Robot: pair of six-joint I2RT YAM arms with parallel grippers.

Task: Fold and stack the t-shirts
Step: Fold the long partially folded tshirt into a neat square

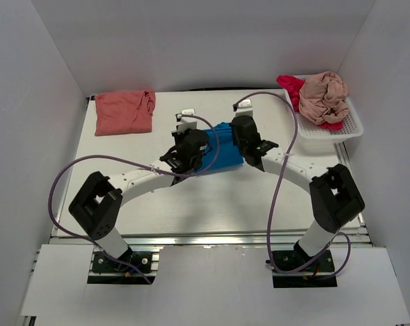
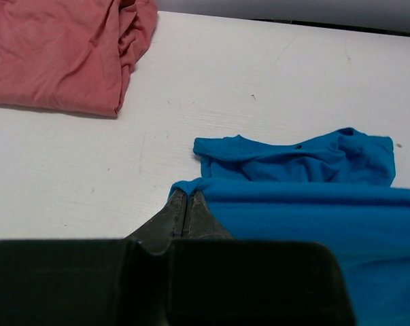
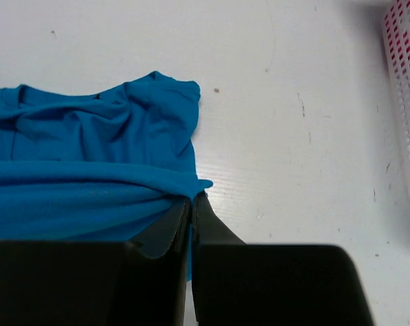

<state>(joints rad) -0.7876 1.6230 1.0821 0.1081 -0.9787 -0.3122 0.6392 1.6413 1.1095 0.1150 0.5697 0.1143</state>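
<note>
A bright blue t-shirt (image 1: 225, 155) lies bunched at the table's middle between my two arms. My left gripper (image 2: 186, 193) is shut on its left edge (image 2: 191, 183). My right gripper (image 3: 192, 198) is shut on its right edge (image 3: 198, 185). The cloth (image 2: 313, 210) spans between the two grips, with a crumpled part (image 3: 103, 122) lying on the table beyond. A salmon-coral t-shirt (image 1: 124, 112) lies folded at the back left. A beige-pink t-shirt (image 1: 323, 97) and a magenta-red t-shirt (image 1: 291, 85) sit heaped in the basket.
A white slotted plastic basket (image 1: 327, 134) stands at the back right; its wall (image 3: 405, 102) shows at the right edge of the right wrist view. Grey walls close in the table's left, back and right sides. Purple cables loop over both arms.
</note>
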